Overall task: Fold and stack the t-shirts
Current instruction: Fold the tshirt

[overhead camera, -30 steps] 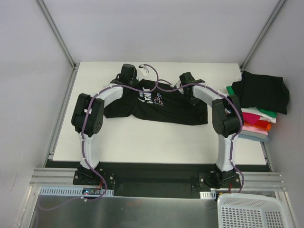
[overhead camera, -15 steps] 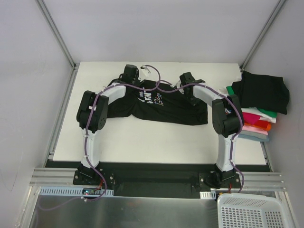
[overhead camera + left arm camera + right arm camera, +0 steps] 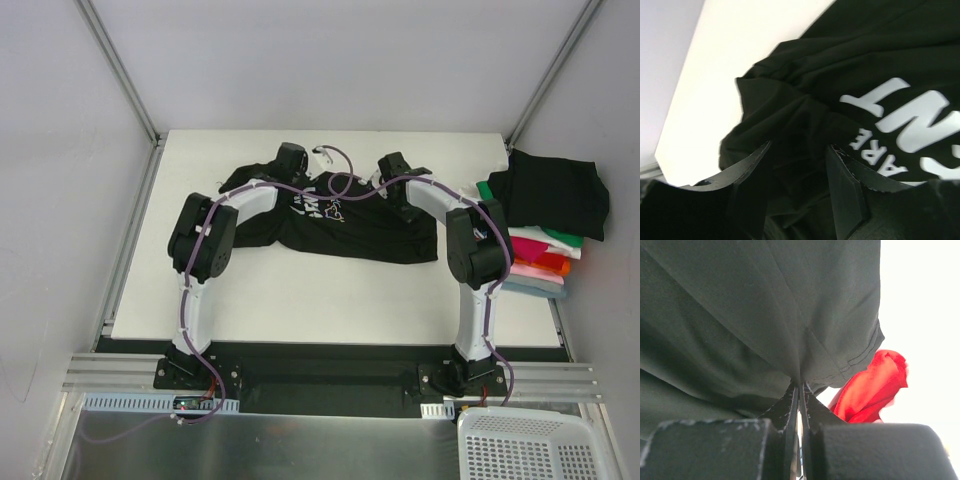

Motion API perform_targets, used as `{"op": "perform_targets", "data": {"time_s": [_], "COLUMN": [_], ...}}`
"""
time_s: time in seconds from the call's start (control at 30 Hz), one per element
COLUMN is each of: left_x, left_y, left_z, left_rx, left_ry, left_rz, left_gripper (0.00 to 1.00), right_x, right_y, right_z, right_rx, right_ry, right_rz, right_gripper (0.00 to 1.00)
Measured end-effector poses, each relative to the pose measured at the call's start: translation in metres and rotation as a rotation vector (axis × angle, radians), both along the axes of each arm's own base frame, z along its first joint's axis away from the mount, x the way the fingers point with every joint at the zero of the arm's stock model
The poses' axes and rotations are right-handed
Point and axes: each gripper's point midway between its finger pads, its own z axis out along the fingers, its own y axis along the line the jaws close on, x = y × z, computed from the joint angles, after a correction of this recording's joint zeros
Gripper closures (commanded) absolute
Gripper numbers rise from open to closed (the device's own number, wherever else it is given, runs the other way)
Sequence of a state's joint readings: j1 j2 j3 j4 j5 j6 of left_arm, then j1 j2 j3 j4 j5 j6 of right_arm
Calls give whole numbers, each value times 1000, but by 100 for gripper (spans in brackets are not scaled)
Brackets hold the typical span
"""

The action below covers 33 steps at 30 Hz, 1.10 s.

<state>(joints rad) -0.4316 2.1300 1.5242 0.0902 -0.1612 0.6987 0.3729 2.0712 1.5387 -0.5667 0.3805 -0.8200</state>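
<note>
The right gripper (image 3: 799, 388) was pinched together on a fold of the black t-shirt (image 3: 372, 228), while the left gripper (image 3: 800, 150) stood with fingers apart just over the shirt's rumpled upper left part. The shirt lay spread but creased on the far half of the table (image 3: 300, 295), white lettering (image 3: 910, 120) face up, well apart from the stack of folded t-shirts (image 3: 545, 215) at the right edge. The arms hid its far edge, the lettering was cut off, and a red cloth (image 3: 872, 385) beyond the right fingers was blurred.
</note>
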Motion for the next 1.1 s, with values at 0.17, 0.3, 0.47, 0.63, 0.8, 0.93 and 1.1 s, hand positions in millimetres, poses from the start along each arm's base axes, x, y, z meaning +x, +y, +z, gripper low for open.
{"op": "perform_targets", "data": {"time_s": [0.17,0.3,0.47,0.63,0.8,0.93,1.1], "left_x": [-12,-14,-12,-2,2,2,3], "left_y": [-10,-10,-10,-14,-15,-15,-11], "left_z": [-12,-14,-13,-11,-16,-19,-17], "left_rx": [8,11,15,20,30,34,32], "left_ry": [32,37,34,17,16,23,20], "left_rz": [-25,-27,-27,-34,-36,-35,-27], "left_gripper": [54,55,70,100,100,100,100], "right_x": [-3,-4,-5,-7,-7,-7,-7], "right_y": [-1,-2,-2,-3,-3,-3,-3], "right_z": [-3,-4,-5,-7,-7,-7,-7], "right_rx": [-5,-6,-7,-10,-10,-11,-13], "right_ry": [10,14,16,23,24,24,23], "right_rz": [2,3,3,3,3,3,1], "right_gripper": [99,99,99,99,99,99,99]}}
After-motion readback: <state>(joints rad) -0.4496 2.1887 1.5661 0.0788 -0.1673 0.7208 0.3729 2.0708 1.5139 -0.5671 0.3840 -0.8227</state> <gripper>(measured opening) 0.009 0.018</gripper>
